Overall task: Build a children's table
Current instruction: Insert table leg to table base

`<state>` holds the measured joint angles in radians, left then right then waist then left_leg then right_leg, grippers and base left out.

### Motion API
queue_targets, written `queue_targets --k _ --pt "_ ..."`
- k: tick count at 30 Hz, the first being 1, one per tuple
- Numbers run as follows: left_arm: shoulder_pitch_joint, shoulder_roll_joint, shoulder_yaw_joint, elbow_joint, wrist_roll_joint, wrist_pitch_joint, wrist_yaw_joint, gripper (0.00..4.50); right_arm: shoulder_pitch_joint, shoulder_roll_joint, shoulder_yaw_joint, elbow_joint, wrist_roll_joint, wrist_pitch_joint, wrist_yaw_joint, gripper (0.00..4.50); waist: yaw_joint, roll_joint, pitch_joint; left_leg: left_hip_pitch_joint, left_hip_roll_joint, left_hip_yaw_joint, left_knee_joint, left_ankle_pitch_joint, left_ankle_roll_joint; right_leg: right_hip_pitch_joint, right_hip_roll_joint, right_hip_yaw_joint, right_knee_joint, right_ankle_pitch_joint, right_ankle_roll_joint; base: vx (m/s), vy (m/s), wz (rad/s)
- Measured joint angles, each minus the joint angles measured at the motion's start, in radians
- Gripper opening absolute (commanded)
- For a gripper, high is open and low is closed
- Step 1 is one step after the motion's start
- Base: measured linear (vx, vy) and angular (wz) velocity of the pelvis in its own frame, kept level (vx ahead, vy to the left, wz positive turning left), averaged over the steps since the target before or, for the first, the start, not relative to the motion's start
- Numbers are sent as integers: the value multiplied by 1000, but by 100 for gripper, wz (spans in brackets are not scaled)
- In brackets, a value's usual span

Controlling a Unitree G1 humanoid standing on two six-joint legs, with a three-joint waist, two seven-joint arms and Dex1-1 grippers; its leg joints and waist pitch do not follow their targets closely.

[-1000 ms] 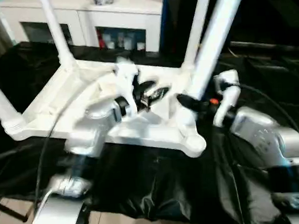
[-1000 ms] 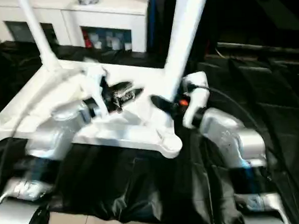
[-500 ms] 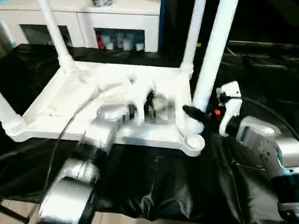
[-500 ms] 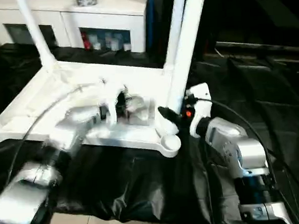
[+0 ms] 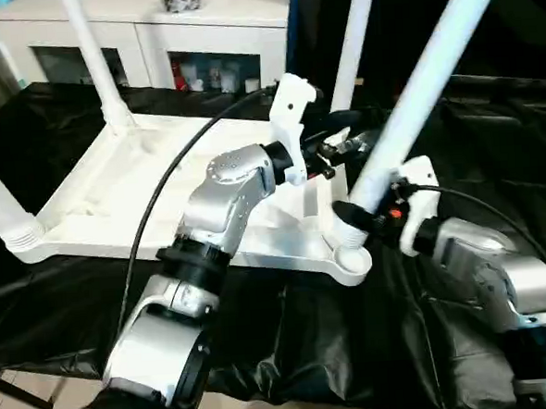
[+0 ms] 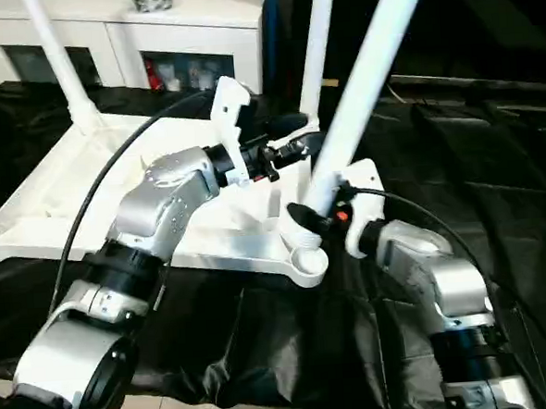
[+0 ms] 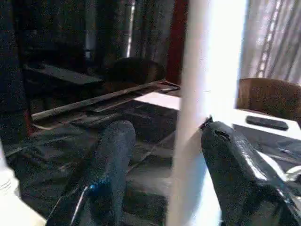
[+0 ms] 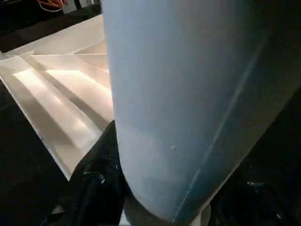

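We find the children's table point(image 5: 142, 189) lying upside down on a bench covered in black sheeting point(image 5: 291, 342), its ribbed underside facing up. We take the table top as our landmark. 3 legs stand upright from its corner sockets: 1 at the far left corner point(image 5: 93, 58), 1 at the near left corner point(image 5: 0, 207) and 1 at the far right corner point(image 5: 355, 33).

The 4th leg point(image 5: 415, 103) rises at a tilt from just beside the near right corner, leaning away to the right. Its lower end sits close beside the open round socket point(image 5: 350, 258) at that corner; we cannot tell whether it rests on the table top.

The right hand point(image 5: 362, 216) is clamped on the foot of this tilted leg, with 1 black finger point(image 8: 94, 188) showing beside the pale tube in the right wrist view.

The left hand point(image 5: 339, 145) reaches across the table top to the tilted leg. In the left wrist view its 2 black fingers point(image 7: 110, 155) stand apart with a white leg between them; we see no clear contact on the left finger, so we cannot confirm a grip.

Behind the table top, past the bench, stands a white cabinet point(image 5: 151, 31) with glass doors.
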<state>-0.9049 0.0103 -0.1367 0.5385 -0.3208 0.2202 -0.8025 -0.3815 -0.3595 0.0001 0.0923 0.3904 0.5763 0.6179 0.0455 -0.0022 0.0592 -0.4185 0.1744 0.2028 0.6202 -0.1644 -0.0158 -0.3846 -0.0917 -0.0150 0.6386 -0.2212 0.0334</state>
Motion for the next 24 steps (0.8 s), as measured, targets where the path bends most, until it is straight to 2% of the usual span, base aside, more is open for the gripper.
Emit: queue_targets --k 4,9,11,14,15,17,19,21,24 --pt "-2 2 10 8 15 -5 27 271 0 1 0 3 -6 1 -2 190 -5 0 0 0 0 0 0 0 0 0 0 0 0 0 0 0 0 0" --pt "-12 60 10 103 83 -43 82 271 0 9 11 1 -12 -1 -5 190 -13 1 0 0 0 0 0 0 0 0 0 0 0 0 0 0 0 0" --pt "-11 100 3 120 101 -51 55 299 0 9 9 2 -14 -2 -13 190 -14 1 1 0 0 0 -1 0 0 0 0 0 -1 0 0 0 0 0" --pt "18 188 -43 140 135 -85 -75 308 -1 5 5 14 -21 -4 -30 190 -13 5 -1 0 0 0 -3 0 0 0 1 0 -4 0 0 0 0 0" --pt "42 210 -68 146 149 -94 -131 332 0 2 3 22 -28 -7 -31 190 -12 6 -1 0 0 0 -4 0 0 0 1 0 -6 0 0 0 0 0" --pt "75 233 -102 164 160 -96 -217 340 -1 0 -2 31 -36 -12 -32 190 -9 7 -1 -1 0 0 -4 -1 1 0 0 0 -7 0 0 0 0 0" --pt "106 236 -132 178 161 -88 -295 340 -1 -2 -3 31 -38 -16 -31 190 -3 7 -1 -2 0 1 -4 -1 2 0 0 0 -8 0 0 0 0 0" --pt "112 237 -159 185 169 -95 -341 311 -1 -4 -3 31 -39 -17 -31 190 -1 7 -1 -2 -1 2 -4 -2 3 0 0 0 -8 0 0 0 0 0" --pt "97 235 -180 231 211 -164 -349 304 -1 -9 -3 32 -40 -17 -30 190 -5 7 -1 -1 0 2 -4 -2 2 1 0 0 -8 0 0 0 0 0"
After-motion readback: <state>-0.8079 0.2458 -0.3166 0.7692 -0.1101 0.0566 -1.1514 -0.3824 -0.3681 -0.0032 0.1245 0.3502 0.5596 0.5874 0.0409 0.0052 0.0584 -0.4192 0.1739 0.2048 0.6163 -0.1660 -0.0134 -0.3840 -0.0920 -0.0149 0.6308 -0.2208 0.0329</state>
